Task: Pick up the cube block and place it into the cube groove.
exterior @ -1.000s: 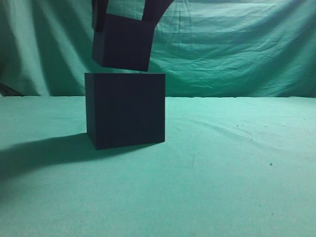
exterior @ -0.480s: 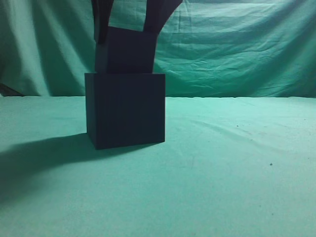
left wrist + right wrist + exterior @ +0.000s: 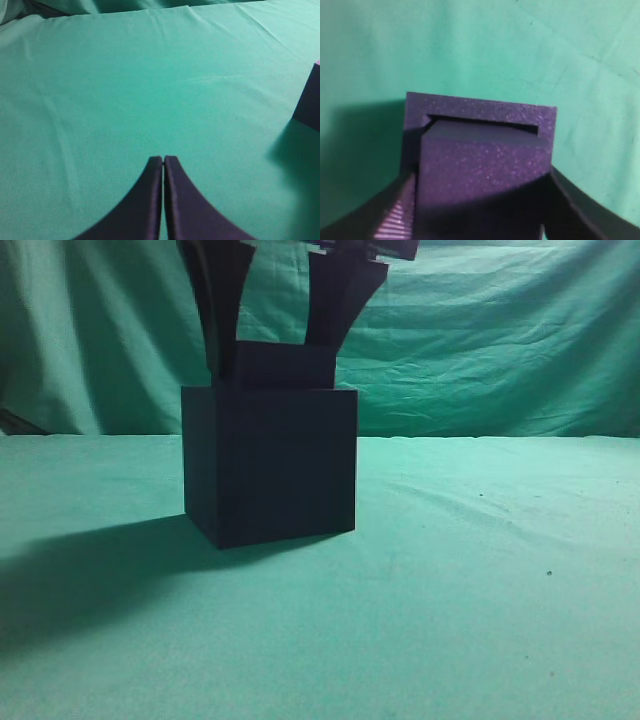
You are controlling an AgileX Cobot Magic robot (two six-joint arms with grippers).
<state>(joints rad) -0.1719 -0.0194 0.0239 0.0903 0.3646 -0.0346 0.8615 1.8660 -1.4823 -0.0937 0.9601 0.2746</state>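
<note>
Exterior: right gripper [image 3: 285,335] clamps cube block [image 3: 285,365], block partly sunk into cube groove [image 3: 270,465] on green cloth [image 3: 480,590].

Left wrist: left gripper [image 3: 163,161] idle, fingers pressed together, holding nothing.

Right wrist: block seated in groove mouth, thin gap along far wall.

My read: insertion under way. Next I lower straight, then spread fingers.

Cube block [image 3: 285,365] lower, now mostly inside cube groove [image 3: 270,465]; groove itself slightly rightward; right end effector [image 3: 283,345] lower.
</note>
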